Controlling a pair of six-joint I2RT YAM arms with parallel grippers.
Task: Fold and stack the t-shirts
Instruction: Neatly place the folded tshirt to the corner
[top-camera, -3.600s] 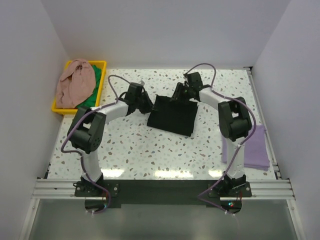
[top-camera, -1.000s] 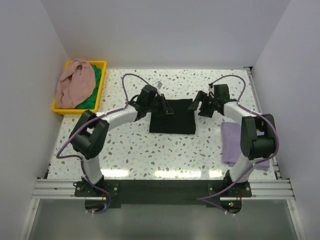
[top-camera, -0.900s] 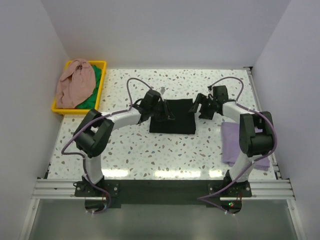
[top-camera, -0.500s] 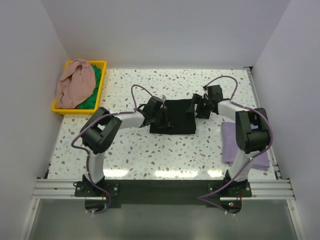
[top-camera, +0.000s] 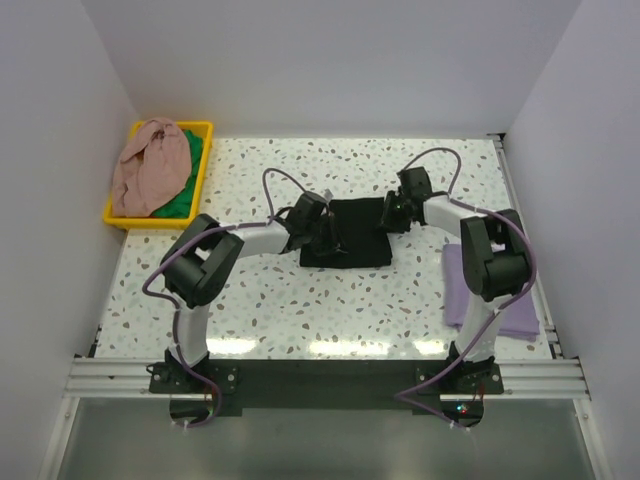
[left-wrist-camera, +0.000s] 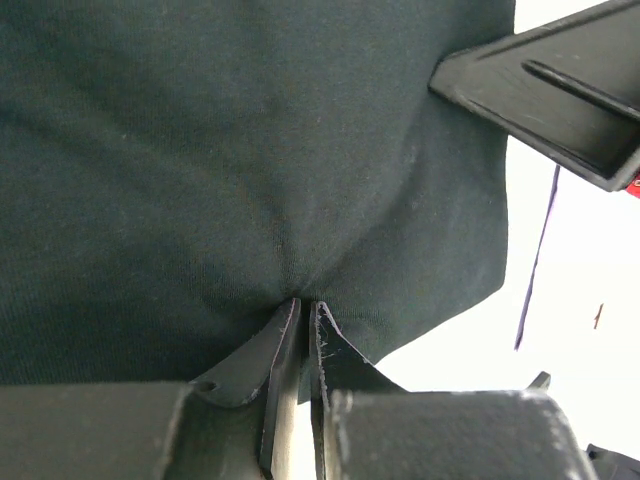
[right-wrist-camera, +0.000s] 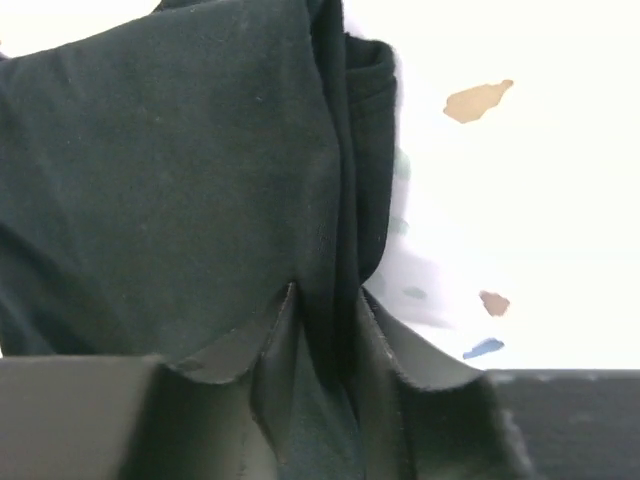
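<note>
Presently, on the speckled table (top-camera: 300, 300), the folded black t-shirt (top-camera: 350, 240) is laid flat between the grippers; it is pressed from above by the shut left gripper (left-wrist-camera: 303, 303); its right fold is clamped by the right gripper (right-wrist-camera: 325, 296).

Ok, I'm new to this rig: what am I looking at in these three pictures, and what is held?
Two robot arms are bolted to the near edge of a speckled table. The wide picture looks down from above; the close-ups come from a camera on each wrist. A folded black t-shirt lies mid-table, the left pincer shut and pressing on top of it, the right pincer pinching its right edge. A lavender t-shirt lies at the right; a pink t-shirt and a green t-shirt sit in a yellow bin.
</note>
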